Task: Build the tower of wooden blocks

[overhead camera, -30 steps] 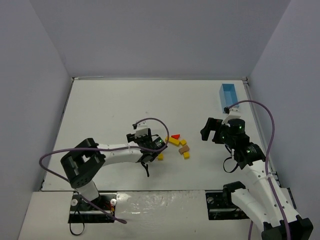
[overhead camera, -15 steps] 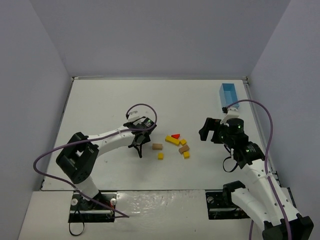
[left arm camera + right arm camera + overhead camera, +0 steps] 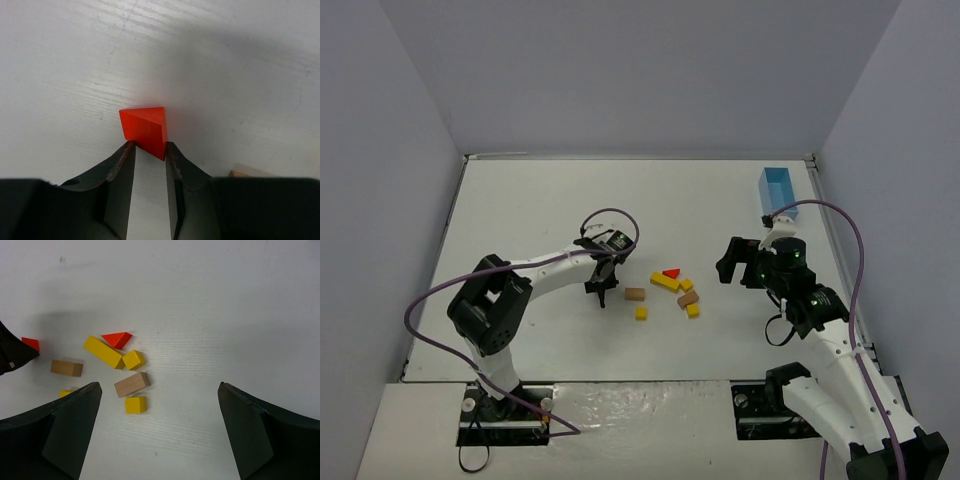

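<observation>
Pinching a red wedge at the tips of the left gripper, just left of the loose blocks.
Holding the wedge low on the white table, near a tan block. Hovering with the right gripper spread wide and empty, right of the scatter: second red wedge, yellow bar, yellow cubes, another tan piece, all flat mid-table, unstacked.
</observation>
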### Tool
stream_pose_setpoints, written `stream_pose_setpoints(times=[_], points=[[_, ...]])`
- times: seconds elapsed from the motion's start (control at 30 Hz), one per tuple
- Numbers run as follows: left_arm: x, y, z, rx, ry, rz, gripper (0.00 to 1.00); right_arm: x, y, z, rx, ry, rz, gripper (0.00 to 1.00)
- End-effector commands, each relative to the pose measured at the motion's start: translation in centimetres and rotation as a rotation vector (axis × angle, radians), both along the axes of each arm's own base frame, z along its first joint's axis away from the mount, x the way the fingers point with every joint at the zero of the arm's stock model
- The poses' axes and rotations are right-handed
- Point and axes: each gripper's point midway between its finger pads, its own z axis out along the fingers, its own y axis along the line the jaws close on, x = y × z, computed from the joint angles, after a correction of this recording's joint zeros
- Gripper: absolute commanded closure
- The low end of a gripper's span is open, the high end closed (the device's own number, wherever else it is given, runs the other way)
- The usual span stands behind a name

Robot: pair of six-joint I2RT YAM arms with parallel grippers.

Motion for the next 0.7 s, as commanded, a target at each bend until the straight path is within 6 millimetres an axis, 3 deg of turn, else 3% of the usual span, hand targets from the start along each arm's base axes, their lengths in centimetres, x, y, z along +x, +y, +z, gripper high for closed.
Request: stream_pose_setpoints(times=[0.0,0.17,0.43,0.57,0.67], points=[[2.1,1.0,2.0,0.021,-0.030,-0.011,0.87,0.9,0.4,1.1,0.014,-0.052,0.004,0.00],[3.8,2.9,1.6,0.040,0.006,-0.034,1.00,0.8,0.5,1.1,0.014,-0.051,0.008,0.00],[6.5,6.4,2.4,0.067,0.013,-0.053,0.99,0.8,0.6,0.9,0.012,-0.044,0.014,0.00],[5.9,5.4,3.9,-0.016,-0.007,-0.049,0.82,0.8,0.7,0.9,0.013,-0.043,0.016,0.00],[5.4,4.5,6.1,-0.076,-0.063,-0.028,0.68,0.8,0.7,0.8,0.011,-0.041,0.018,0.00]])
